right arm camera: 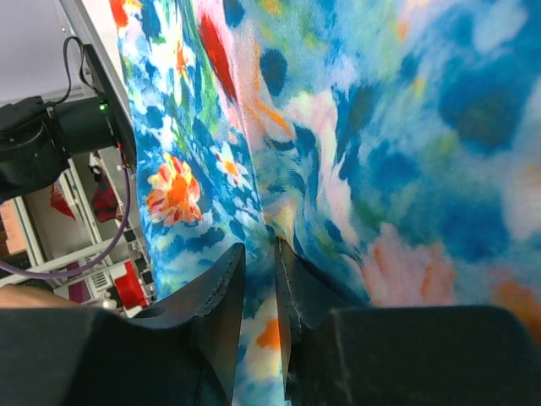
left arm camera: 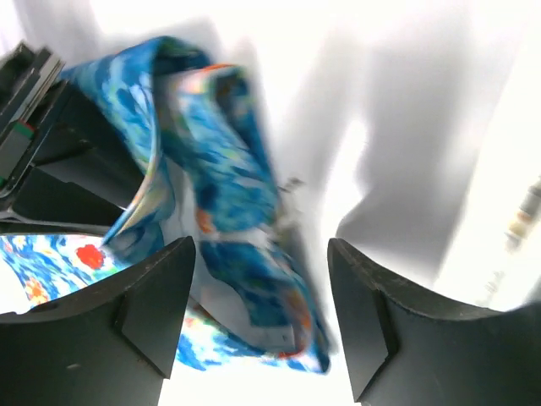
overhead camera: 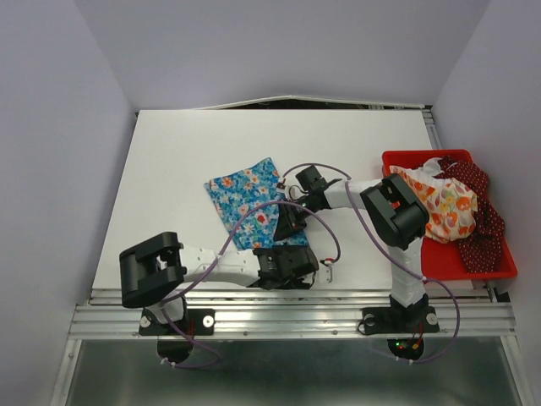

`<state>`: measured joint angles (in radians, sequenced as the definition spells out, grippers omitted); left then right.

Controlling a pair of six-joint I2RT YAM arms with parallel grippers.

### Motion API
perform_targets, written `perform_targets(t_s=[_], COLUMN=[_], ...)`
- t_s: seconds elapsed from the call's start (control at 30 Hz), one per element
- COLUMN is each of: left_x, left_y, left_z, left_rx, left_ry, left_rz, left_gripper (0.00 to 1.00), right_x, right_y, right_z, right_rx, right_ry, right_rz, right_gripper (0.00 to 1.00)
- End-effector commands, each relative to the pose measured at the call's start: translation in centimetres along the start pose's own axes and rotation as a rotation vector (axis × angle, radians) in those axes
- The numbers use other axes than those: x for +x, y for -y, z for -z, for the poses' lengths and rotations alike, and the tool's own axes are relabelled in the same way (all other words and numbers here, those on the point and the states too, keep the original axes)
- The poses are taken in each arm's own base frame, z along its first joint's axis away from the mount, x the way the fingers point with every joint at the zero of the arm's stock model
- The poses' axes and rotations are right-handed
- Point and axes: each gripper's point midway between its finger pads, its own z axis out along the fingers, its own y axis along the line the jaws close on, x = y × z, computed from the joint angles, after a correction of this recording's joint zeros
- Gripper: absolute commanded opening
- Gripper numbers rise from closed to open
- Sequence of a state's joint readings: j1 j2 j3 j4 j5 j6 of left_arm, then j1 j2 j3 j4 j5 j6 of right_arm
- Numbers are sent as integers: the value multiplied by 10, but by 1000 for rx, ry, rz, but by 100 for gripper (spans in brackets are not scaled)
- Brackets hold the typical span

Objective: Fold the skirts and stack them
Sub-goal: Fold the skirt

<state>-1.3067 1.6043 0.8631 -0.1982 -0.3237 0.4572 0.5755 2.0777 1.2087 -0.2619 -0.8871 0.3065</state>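
My left gripper (left arm camera: pixel 260 252) is wide open, with its two fingers far apart, low over the near edge of the blue skirt (overhead camera: pixel 245 199). The blue skirt lies in the middle of the white table (overhead camera: pixel 169 169), and one part is bunched up. My right gripper (right arm camera: pixel 259 249) is part open at a fold of it. Far to the right, the red bin (overhead camera: pixel 427 155) holds the cream skirt (overhead camera: pixel 448 210) and the dark red skirt (overhead camera: pixel 486 233).

Robot lab cell: white enclosure walls (overhead camera: pixel 51 169), aluminium mounting rails (overhead camera: pixel 287 317).
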Motion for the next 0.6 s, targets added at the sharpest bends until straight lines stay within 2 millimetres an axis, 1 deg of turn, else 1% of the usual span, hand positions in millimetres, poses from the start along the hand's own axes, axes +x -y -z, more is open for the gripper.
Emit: perform_targets(t_s=[0.0,0.03,0.07,0.13,0.17,0.2,0.23,0.3,0.33,0.37,0.43,0.47,0.5,0.57], left_x=[-21,-22,-30,-33,-38,-40,-39,-38,-34,-25,-18,-8,-5,-2], left_y=[3,1,-3,-5,-8,-10,-17,-23,-29,-33,-34,-38,-37,-29], left_z=[36,40,47,51,54,54,53,49,45,36,29,22,19,15], left_rx=[41,45,43,49,41,34,10,0,-21,-25,11,26,43,97], left_ry=[121,126,151,156,174,179,169,163,142,100,74,44,39,36], left_rz=[-24,-33,-27,-27,-20,-13,5,30,42,60,102,131,140,140], left_gripper=[76,77,77,79,79,80,80,81,82,82,82,82,82,81], right_x=[14,14,14,14,14,14,15,15,16,15,16,17,17,15], right_y=[26,26,26,27,28,28,29,29,30,30,31,32,31,32], right_z=[-9,-9,-9,-9,-9,-9,-8,-8,-7,-7,-7,-7,-7,-7], right_rx=[85,87,90,96,99,99,104,110,113,117,120,122,121,128], right_ry=[-25,-25,-24,-22,-22,-23,-24,-21,-22,-19,-22,-23,-22,-18], right_rz=[-32,-35,-35,-33,-34,-34,-33,-31,-29,-30,-34,-37,-36,-35], right_gripper=[27,27,27,27,27,27,26,26,26,26,25,25,25,25])
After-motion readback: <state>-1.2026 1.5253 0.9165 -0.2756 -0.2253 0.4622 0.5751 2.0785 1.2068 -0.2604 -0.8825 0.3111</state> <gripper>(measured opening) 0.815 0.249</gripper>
